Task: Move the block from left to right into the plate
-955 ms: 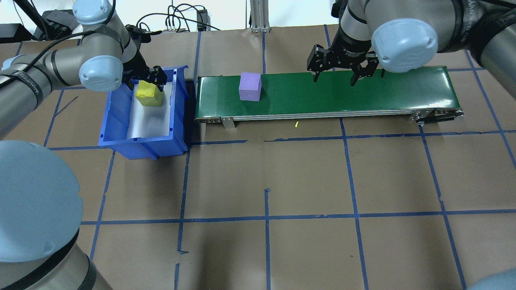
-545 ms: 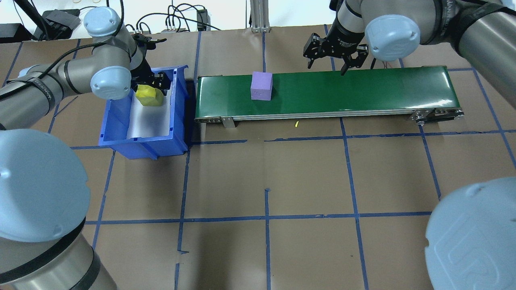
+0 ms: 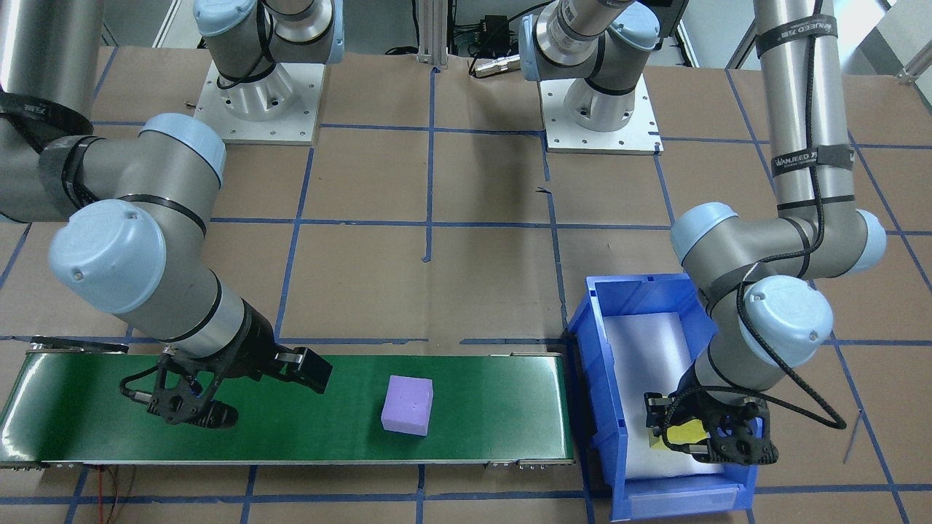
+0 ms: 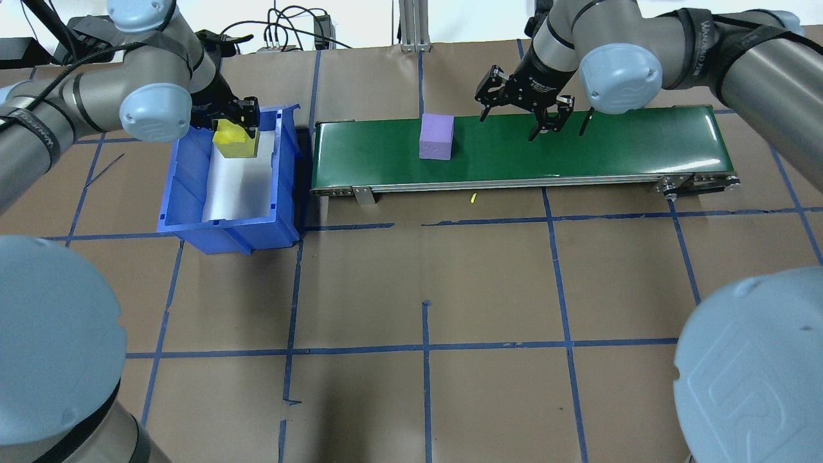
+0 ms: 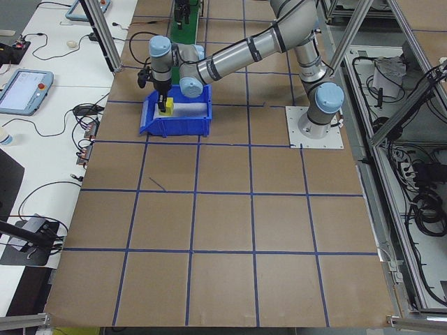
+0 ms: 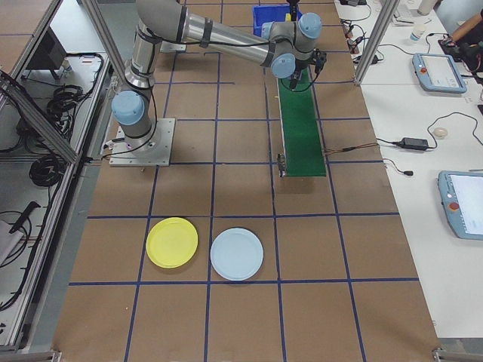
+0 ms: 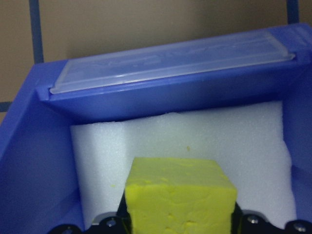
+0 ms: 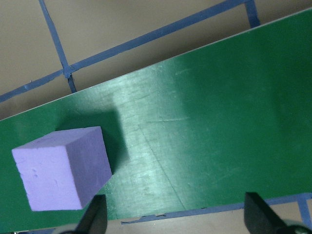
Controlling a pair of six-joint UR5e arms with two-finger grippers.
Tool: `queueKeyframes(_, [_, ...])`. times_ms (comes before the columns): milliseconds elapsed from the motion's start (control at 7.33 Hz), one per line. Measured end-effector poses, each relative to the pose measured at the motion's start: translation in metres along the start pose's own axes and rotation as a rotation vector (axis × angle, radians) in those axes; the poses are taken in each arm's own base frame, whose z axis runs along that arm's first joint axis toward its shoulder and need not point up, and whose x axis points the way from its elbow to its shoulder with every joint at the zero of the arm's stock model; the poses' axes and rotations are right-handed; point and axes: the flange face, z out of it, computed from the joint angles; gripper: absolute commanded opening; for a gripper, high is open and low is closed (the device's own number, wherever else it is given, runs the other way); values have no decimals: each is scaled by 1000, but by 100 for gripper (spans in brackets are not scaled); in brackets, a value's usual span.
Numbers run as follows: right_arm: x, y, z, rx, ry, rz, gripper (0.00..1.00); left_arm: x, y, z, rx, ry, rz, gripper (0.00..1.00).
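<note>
A purple block (image 4: 436,136) rides on the green conveyor belt (image 4: 611,148), left of centre. My right gripper (image 4: 511,123) hangs open over the belt just to the right of it, and the block (image 8: 61,165) shows off to one side in its wrist view. My left gripper (image 4: 235,128) is shut on a yellow block (image 4: 231,141) at the far end of the blue bin (image 4: 228,228). The left wrist view shows that block (image 7: 180,197) between the fingers above white foam. The yellow plate (image 6: 172,242) lies on the table beyond the belt's right end.
A pale blue plate (image 6: 237,254) lies beside the yellow one. The bin stands right against the belt's left end. A small yellow scrap (image 4: 472,199) lies in front of the belt. Cables and a frame post line the far table edge.
The purple block has travelled to the right along the belt. My right gripper has shifted left toward it. My left gripper and the yellow block have moved slightly toward the bin's far end.
</note>
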Motion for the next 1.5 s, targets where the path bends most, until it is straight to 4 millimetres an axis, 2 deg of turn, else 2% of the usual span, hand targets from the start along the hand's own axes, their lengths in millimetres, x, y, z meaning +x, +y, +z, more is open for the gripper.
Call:
queueKeyframes(136, [0, 2, 2, -4, -11, 7, 100, 7, 12, -36, -8, 25, -34, 28])
queueKeyframes(273, [1, 2, 4, -6, -12, 5, 100, 21, 22, -63, -5, 39, -37, 28])
queueKeyframes(409, [1, 2, 4, -6, -10, -4, 100, 51, 30, -77, 7, 47, -7, 29])
queueKeyframes(545, [1, 2, 4, -5, -8, -12, 100, 88, 36, -80, 22, 55, 26, 29])
queueKeyframes(682, [1, 2, 5, -5, -7, -16, 100, 123, 42, -74, 26, 63, 43, 29])
queueKeyframes(818, [2, 2, 6, -6, -6, -26, 100, 153, 46, -60, 25, 70, 63, 35])
queueKeyframes(955, [2, 0, 7, -7, -6, -53, 100, 172, 45, -43, 35, 75, 78, 36])
queueKeyframes(1091, [1, -3, 8, -1, -8, -83, 100, 182, 42, -29, 46, 75, 85, 36])
queueKeyframes(1227, [0, -9, 11, 8, -11, -108, 100, 186, 38, -18, 64, 73, 91, 51])
queueKeyframes(1500, [-1, -20, 21, 14, -12, -149, 100, 188, 29, -1, 92, 69, 77, 59])
